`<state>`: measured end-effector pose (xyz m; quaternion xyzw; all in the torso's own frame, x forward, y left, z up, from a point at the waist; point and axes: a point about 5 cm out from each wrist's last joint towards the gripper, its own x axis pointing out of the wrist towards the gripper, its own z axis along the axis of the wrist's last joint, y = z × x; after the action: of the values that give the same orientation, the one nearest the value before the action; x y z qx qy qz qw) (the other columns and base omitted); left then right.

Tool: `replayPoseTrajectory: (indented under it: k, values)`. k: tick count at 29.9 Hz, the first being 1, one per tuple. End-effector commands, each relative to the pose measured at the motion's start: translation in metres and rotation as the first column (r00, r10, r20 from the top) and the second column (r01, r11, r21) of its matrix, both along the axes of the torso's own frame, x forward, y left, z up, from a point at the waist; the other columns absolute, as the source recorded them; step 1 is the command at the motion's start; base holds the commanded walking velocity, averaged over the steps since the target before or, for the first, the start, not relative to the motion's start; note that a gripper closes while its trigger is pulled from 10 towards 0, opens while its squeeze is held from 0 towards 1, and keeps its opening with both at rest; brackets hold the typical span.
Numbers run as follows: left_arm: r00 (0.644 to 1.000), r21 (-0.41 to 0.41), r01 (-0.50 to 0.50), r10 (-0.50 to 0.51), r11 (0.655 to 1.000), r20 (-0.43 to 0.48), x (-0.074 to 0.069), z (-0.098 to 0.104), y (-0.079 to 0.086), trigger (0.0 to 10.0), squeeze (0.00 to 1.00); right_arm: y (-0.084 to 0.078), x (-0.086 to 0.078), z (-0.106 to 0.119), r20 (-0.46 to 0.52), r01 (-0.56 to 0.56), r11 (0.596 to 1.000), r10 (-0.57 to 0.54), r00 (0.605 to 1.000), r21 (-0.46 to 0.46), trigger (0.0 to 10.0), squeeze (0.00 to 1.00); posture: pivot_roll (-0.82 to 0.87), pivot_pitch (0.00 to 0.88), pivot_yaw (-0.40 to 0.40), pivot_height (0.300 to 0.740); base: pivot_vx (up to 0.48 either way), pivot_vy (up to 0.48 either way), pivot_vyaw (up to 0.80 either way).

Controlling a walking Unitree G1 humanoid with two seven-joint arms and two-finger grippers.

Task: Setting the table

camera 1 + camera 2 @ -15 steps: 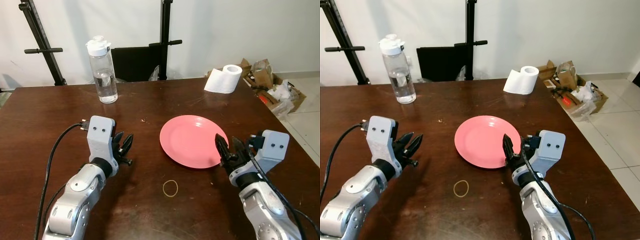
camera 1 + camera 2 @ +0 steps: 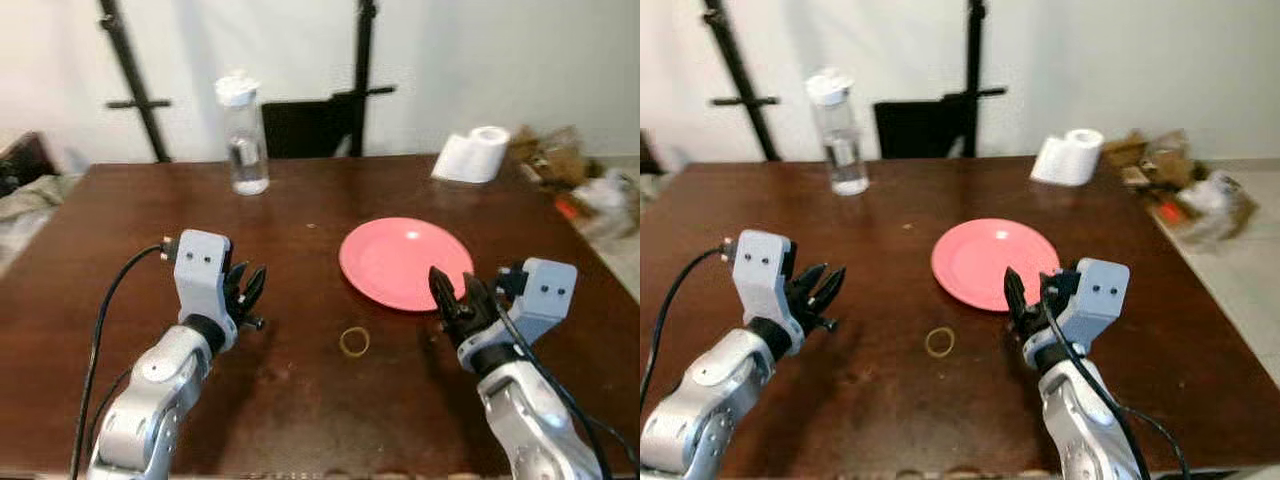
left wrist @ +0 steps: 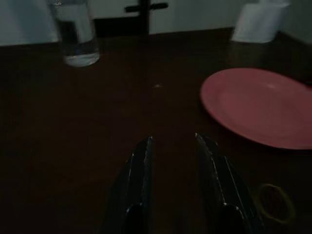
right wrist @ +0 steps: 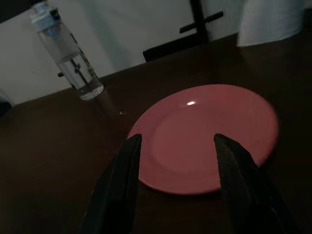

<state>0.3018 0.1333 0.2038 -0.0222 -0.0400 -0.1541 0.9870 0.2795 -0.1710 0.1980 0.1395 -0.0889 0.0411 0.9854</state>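
— Two tools, operator: how do yours stand?
— Both spread and holding nothing. Your left tool (image 2: 247, 290) hovers over the bare worktop (image 2: 120, 220); your right tool (image 2: 452, 298) sits at the near rim of the pink plate (image 2: 405, 262) (right of centre). A rubber band (image 2: 354, 342) lies between them.

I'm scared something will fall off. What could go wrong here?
The pink plate lies flat right in front of the open right gripper. Those thin fingers might push it along the table rather than lift it. The rubber band lies near the plate and could get snagged. The water bottle stands tall at the far side; a bumped table might tip it.
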Motion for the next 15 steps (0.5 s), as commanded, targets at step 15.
replayPoseTrajectory:
  k: [15]
  values:
    - [1.0, 0.013, -0.014, 0.014, 1.0, -0.016, 0.0011, -0.0041, 0.0036, 10.0, 0.0, 0.0, -0.0016, -0.0061, -0.026, 0.001, 1.0, -0.001, 1.0, 0.005, 10.0, 0.0, 0.02, 0.117, 0.106, 0.74, -0.292, 0.0, 0.0]
